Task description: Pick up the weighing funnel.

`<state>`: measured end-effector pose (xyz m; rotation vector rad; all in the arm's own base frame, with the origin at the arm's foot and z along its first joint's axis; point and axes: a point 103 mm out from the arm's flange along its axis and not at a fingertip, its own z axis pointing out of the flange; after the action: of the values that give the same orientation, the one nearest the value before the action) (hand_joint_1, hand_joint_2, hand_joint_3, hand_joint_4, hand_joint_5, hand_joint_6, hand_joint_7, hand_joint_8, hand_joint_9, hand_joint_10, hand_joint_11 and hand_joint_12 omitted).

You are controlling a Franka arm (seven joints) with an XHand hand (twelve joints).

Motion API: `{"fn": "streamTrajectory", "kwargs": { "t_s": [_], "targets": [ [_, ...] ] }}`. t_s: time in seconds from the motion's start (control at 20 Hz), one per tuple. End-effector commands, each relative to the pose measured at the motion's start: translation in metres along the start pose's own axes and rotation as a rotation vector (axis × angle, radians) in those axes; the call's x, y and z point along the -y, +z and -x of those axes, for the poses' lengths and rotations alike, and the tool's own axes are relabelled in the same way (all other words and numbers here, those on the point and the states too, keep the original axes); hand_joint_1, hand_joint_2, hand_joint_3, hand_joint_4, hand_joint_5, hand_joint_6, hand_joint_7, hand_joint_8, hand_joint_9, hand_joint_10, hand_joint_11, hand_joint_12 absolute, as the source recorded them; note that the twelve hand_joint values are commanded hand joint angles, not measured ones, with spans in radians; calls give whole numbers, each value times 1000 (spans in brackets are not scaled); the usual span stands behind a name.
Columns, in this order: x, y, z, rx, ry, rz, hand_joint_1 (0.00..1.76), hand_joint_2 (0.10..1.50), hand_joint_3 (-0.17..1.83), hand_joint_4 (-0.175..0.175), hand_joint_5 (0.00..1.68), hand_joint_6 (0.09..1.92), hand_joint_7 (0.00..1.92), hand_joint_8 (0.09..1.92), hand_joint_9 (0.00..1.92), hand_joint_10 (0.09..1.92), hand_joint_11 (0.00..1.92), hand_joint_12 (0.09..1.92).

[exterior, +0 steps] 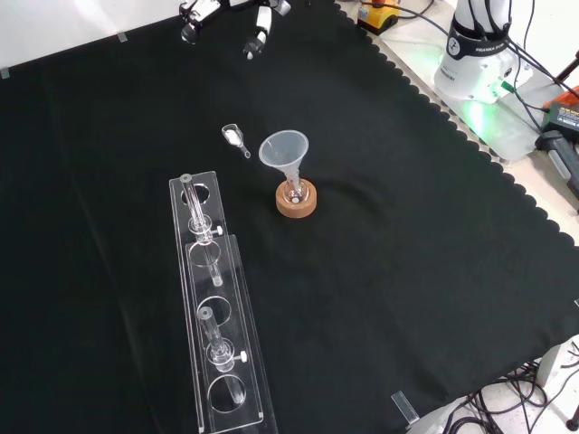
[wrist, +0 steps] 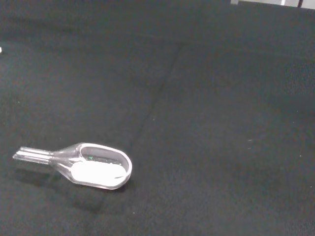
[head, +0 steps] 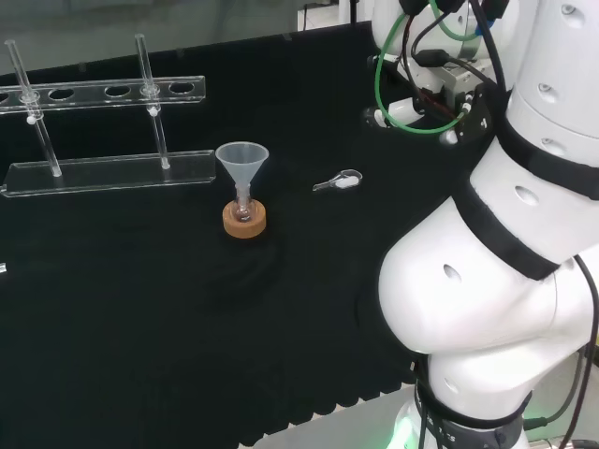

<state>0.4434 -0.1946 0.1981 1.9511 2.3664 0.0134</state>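
Weighing funnel [exterior: 234, 137]: lies flat on the black cloth [exterior: 407, 271] with white powder in its scoop, near the funnel [exterior: 284, 149], to its left in the front view, not touching. Farther off, hand [exterior: 258, 36]: fingers spread and relaxed, holding nothing, well apart from the scoop.

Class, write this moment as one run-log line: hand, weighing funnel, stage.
hand: open, holding nothing | weighing funnel: lying on cloth, white powder inside | stage: not yet picked up
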Motion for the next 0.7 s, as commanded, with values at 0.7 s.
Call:
{"fn": "streamTrajectory", "kwargs": {
  "t_s": [0.7],
  "targets": [
    [-35,58,9,59,-115,-124,419,691,403,-113,600,610,607,744,683,663,465,1371]
  ]
}}
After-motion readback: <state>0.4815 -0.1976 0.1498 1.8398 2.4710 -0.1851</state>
